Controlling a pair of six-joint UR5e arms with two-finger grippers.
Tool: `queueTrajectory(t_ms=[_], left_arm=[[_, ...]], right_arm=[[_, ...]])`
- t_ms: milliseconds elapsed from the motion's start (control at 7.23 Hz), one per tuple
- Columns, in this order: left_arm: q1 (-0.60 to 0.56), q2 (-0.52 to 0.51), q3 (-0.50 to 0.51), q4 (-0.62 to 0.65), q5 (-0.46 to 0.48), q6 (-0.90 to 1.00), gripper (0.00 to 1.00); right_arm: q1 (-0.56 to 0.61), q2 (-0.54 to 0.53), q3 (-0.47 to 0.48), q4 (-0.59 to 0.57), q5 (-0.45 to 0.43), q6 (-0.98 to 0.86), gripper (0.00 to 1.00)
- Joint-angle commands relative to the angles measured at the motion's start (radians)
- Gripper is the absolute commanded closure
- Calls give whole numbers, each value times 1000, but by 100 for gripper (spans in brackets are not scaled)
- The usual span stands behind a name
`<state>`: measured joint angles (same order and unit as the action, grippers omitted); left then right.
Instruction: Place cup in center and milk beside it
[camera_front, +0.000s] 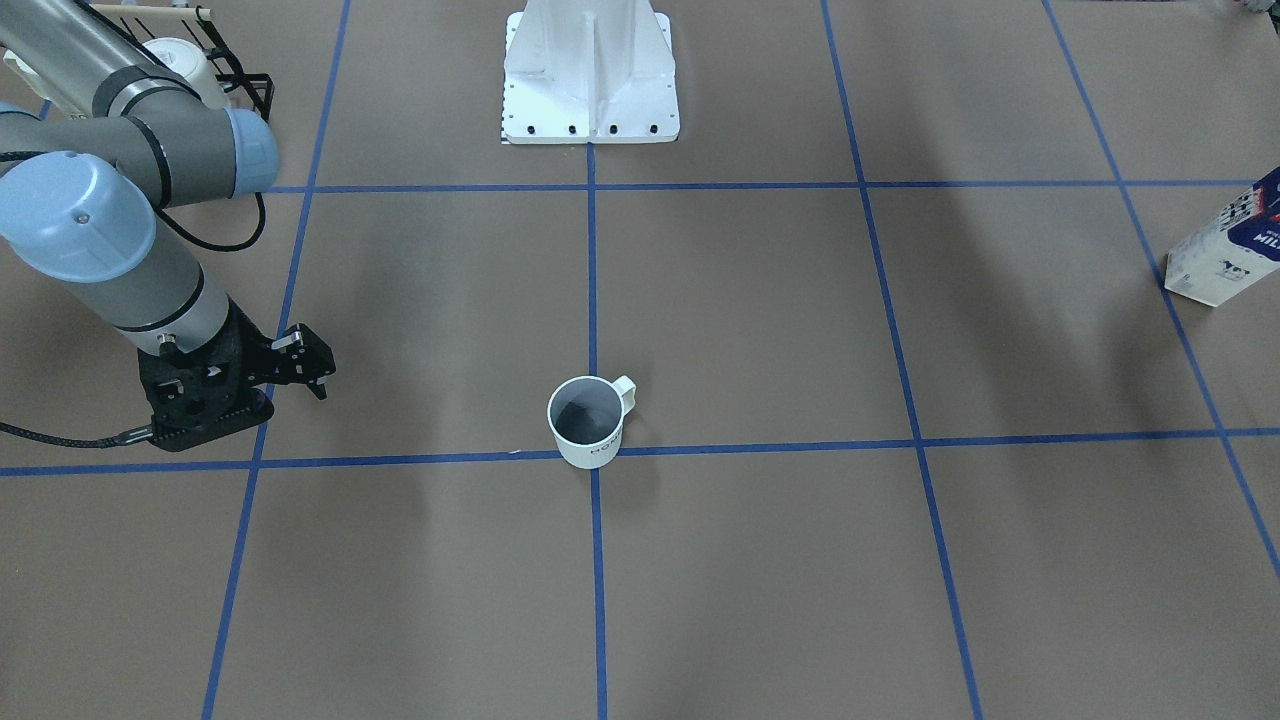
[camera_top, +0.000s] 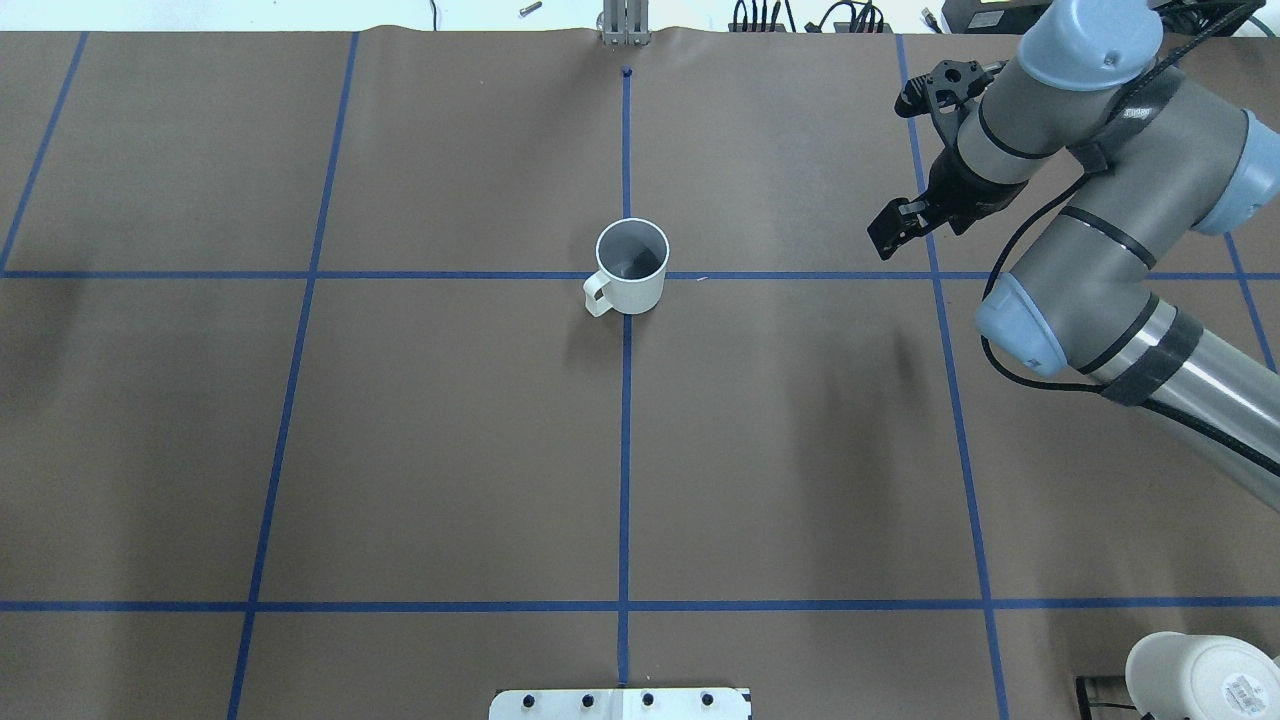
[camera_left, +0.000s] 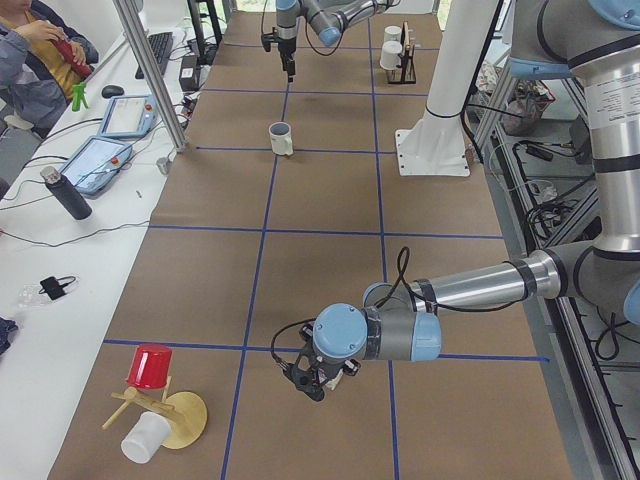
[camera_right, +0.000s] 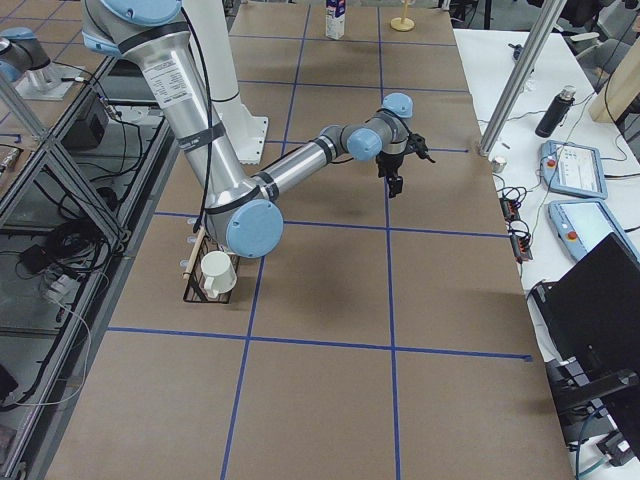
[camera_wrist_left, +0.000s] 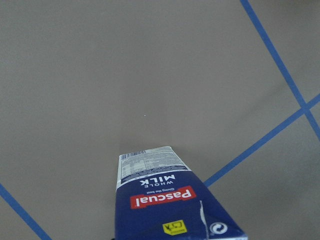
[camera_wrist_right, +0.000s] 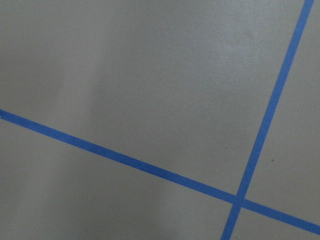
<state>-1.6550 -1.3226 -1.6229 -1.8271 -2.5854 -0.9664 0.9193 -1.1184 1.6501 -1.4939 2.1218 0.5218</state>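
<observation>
The cup (camera_front: 588, 425) stood on the worktop (camera_front: 760, 320) at its middle tape crossing. The milk (camera_front: 1222, 252) stood upright far toward the robot's left, just under the left gripper (camera_left: 312, 385), while the right gripper (camera_top: 897, 228) hung beyond the cup. The left gripper was partly open and closing, the right fully open

Robotics lab: tape-gridded table (camera_top: 450, 450), teach pendant (camera_left: 98, 160), seated operator (camera_left: 35, 55), cabling.

The counter (camera_top: 450, 450) is brown, crossed by a grid of blue tape lines (camera_top: 624, 450). The cup (camera_front: 588, 425) is white outside, dark grey inside, with small grey lettering. The milk carton (camera_wrist_left: 165, 200) is dark blue above and white below, with a red band, white words and a yellow mark.
</observation>
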Motion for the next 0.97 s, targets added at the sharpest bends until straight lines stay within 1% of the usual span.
queueTrajectory(t_ms=[0, 138, 277, 415, 553, 692, 830], left_arm=[[7, -61, -40, 2, -44, -136, 52], [47, -131, -55, 6, -47, -223, 52], [119, -247, -57, 6, -47, -388, 52], [194, -364, -55, 8, -36, -543, 52], [261, -471, -52, 11, -30, -669, 52], [355, -575, -52, 14, 19, -809, 52], [427, -686, -32, 52, 74, -871, 52]], right_arm=[[57, -102, 86, -9, 27, -12, 0], [125, -180, 123, -9, 70, -14, 0], [195, -263, 143, -3, 104, -19, 0], [252, -321, 146, -2, 109, -54, 0], [300, -362, 134, -11, 107, -134, 0], [340, -407, 120, -6, 106, -188, 0], [383, -426, 102, -6, 109, -196, 0]])
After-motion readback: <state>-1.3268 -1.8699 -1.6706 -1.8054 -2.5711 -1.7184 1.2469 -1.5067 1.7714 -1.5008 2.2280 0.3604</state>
